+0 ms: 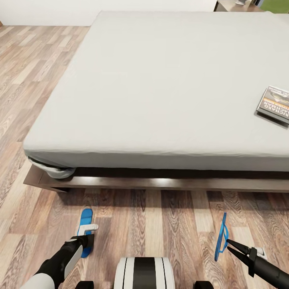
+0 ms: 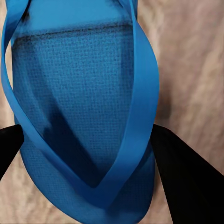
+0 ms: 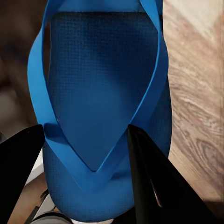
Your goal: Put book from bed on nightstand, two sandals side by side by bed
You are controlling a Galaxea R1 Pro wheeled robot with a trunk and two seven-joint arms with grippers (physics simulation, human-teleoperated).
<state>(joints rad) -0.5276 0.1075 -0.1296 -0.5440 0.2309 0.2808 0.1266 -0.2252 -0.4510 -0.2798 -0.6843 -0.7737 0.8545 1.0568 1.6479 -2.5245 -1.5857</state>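
The book [image 1: 273, 105] lies flat on the grey mattress of the bed [image 1: 160, 80], near its right side. One blue sandal [image 1: 85, 224] is held above the floor by the bed's front edge. My left gripper [image 1: 86, 237] holds it, with a black finger [image 2: 186, 182] on either side of the sole [image 2: 84, 93]. The other sandal [image 1: 220, 237] is off the floor and turned on edge, with my right gripper [image 1: 229, 243] shut on it. In the right wrist view its sole [image 3: 102, 84] lies between the dark fingers [image 3: 144, 177].
The bed's dark wooden frame [image 1: 160, 183] juts out low along the floor ahead. Bare plank floor [image 1: 160, 224] runs between the two sandals and off to the left. A brown wooden top [image 1: 235, 5] shows past the bed's far right corner; I cannot tell whether it is the nightstand.
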